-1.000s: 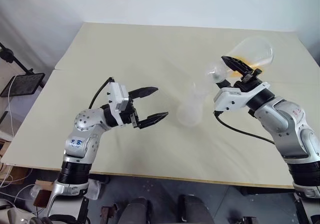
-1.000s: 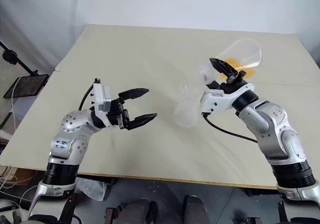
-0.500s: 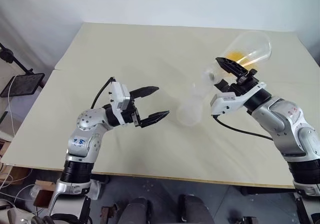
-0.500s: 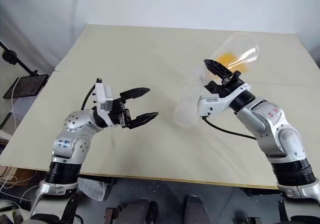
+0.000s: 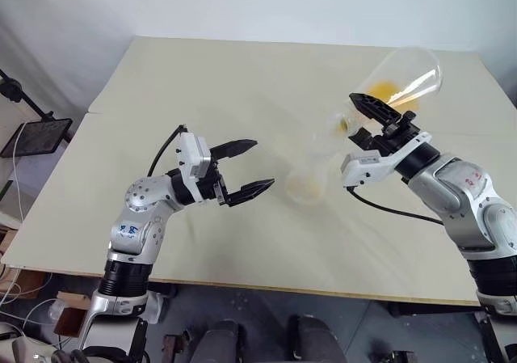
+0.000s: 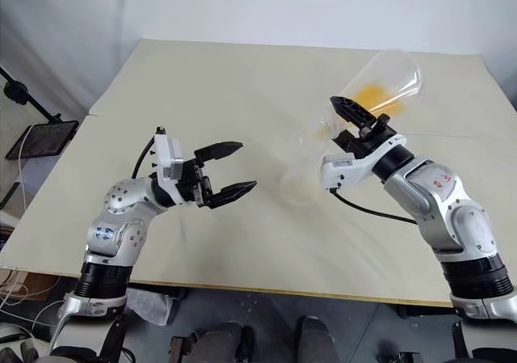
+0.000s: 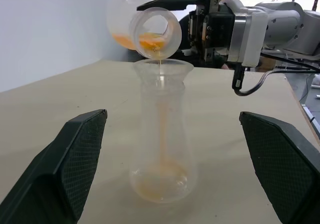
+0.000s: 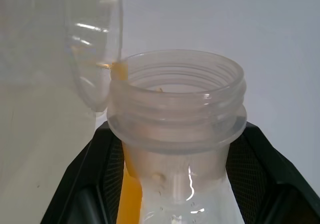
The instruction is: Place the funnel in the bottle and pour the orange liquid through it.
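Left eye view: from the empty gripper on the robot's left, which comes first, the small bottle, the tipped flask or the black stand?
1. Bottle, just right of the left gripper.
2. Tipped flask, farther right, held by the right gripper.
3. Black stand, off the table's left edge.

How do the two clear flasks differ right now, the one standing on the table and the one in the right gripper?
The smaller flask stands upright on the table with a funnel in its neck; the larger flask is tilted, clamped by the right gripper. Orange liquid streams from the larger into the smaller. Both are transparent.
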Robot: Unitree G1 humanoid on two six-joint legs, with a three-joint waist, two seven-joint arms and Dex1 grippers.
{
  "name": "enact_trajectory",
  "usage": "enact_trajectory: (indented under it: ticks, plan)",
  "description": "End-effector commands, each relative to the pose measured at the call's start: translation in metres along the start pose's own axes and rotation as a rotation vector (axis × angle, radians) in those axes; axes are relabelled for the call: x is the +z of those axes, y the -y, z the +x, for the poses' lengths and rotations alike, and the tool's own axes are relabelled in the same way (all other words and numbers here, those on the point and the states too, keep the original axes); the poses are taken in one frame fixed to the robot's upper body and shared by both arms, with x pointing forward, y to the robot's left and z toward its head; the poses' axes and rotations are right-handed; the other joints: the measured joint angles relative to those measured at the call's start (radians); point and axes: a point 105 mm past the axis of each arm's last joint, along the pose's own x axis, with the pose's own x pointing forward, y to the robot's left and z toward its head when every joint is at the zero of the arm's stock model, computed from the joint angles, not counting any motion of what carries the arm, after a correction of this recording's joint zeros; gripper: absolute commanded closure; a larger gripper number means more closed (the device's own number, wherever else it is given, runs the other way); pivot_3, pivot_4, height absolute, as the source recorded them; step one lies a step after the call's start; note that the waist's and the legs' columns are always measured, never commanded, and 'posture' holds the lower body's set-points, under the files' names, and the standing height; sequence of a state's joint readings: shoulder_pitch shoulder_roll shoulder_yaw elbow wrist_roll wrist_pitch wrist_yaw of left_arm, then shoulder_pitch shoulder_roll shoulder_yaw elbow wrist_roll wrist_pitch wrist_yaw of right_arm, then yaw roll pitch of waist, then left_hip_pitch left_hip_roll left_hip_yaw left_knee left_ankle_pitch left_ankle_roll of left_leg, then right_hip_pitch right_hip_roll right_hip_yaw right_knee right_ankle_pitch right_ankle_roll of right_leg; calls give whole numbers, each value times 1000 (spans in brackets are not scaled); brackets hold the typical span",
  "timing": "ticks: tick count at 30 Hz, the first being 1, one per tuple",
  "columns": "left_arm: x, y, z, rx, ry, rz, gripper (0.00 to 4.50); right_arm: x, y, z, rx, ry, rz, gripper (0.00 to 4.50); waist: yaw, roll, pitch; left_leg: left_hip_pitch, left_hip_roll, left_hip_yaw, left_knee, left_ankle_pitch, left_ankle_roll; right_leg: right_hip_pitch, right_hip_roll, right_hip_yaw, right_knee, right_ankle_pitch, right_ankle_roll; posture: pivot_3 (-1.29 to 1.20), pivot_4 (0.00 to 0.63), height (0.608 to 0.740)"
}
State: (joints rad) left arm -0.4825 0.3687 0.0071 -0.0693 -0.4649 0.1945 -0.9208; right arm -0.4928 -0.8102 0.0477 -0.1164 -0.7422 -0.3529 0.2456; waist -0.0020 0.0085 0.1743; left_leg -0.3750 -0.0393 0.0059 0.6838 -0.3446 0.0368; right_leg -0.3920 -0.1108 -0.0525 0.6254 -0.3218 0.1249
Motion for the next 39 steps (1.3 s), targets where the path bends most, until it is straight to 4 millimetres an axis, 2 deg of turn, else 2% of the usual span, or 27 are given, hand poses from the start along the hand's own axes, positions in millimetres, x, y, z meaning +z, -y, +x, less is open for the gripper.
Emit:
enact_trajectory:
  ticks: [1, 9, 39]
  plan:
    - [10, 2, 4, -15, 28, 43, 0, -3, 21, -3, -72, 0, -48, 2077, 0, 0, 0, 0, 0, 0, 0, 0, 0, 0, 0, 0, 0, 0, 0, 0, 150, 740]
    - [9, 2, 4, -16, 30, 40, 0, -2, 21, -4, -76, -3, -110, 2077, 0, 0, 0, 0, 0, 0, 0, 0, 0, 0, 0, 0, 0, 0, 0, 0, 150, 740]
    - [10, -1, 7, -9, 42, 48, 0, -4, 26, -3, -102, 3, -173, 2077, 0, 0, 0, 0, 0, 0, 0, 0, 0, 0, 1, 0, 0, 0, 0, 0, 150, 740]
